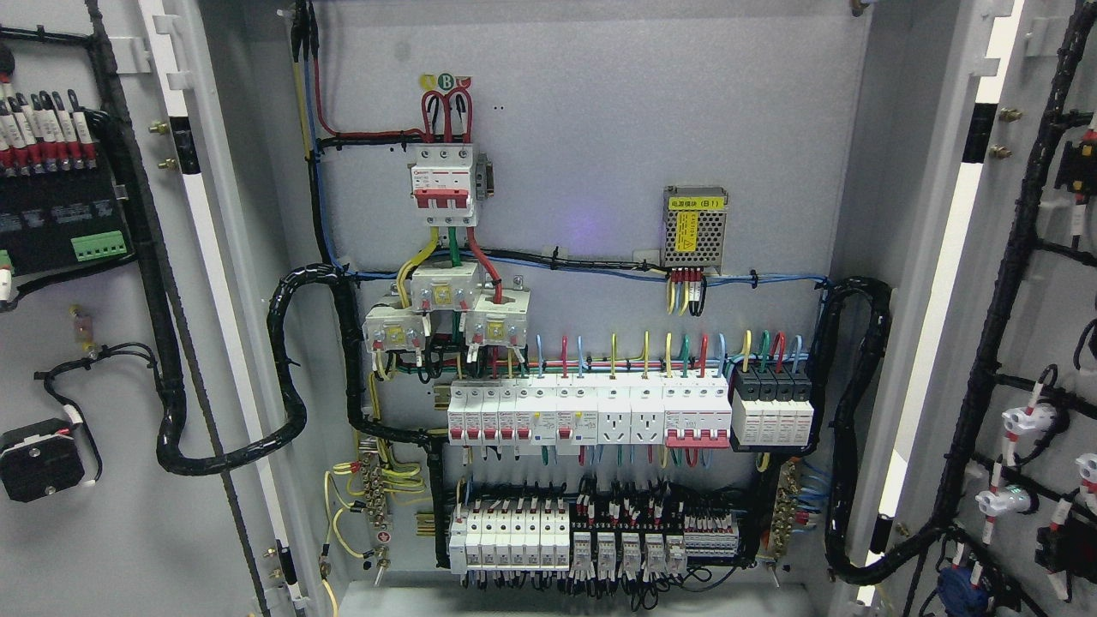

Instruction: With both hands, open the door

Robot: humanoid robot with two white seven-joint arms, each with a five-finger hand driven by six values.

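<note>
A grey electrical cabinet stands with both doors swung wide. The left door (111,360) fills the picture's left side, its inner face showing wiring and a black terminal block. The right door (1037,343) fills the right side, with black cable looms and white connectors on its inner face. Between them the cabinet's back panel (583,171) is fully exposed. Neither of my hands nor any arm shows in the head view.
On the back panel sit a red and white main breaker (443,184), a metal power supply (695,227), a row of breakers (591,416) and lower terminal rows (591,536). Thick black cable looms (287,368) arc from each door into the cabinet.
</note>
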